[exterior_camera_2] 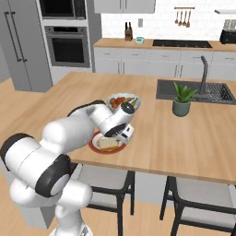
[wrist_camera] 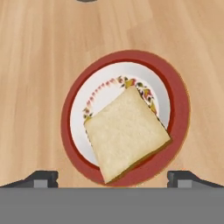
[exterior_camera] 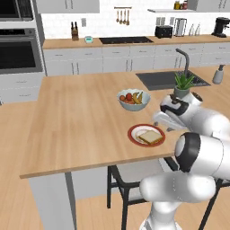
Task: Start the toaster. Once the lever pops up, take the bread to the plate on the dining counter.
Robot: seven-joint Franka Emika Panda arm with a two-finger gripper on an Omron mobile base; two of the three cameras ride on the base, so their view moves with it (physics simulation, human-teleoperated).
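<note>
Fig.: release stage, seen near to far w/ the plate as landmark.

Gripper (wrist_camera: pixel 112 178): directly above the plate (wrist_camera: pixel 177 103), jaws spread wide apart, nothing between them. In the hand view the two finger tips (wrist_camera: pixel 41 178) stand either side of the plate's near rim. In the base views the hand hangs just over the plate at the near edge of the worktop (exterior_camera: pixel 76 121).

Bread (wrist_camera: pixel 126 132): lies flat on the plate, rotated diamond-wise. One corner reaches over the white centre onto the red rim at the near side. It appears free of the gripper, so delivery looks done.

Plate: red rim, white centre w/ a small floral band, on the light-wood worktop close to its near edge.

Beyond the plate: white fruit bowl (exterior_camera: pixel 134 99) w/ bananas & red fruit, just past it. Farther, a potted plant (exterior_camera_2: pixel 183 100) beside the sink (exterior_camera_2: pixel 193 90) & its dark tap. Far wall, well beyond the plate: black toaster (exterior_camera: pixel 163 31) on the rear counter near the coffee machine (exterior_camera: pixel 220 27).

Step in hand (judgement): retreat after release. To do it well, lift straight up w/ jaws kept wide, so neither tip drags the bread's near corner or nudges the plate toward the worktop edge. Swing sideways only once clear of the fruit bowl's height.
</note>
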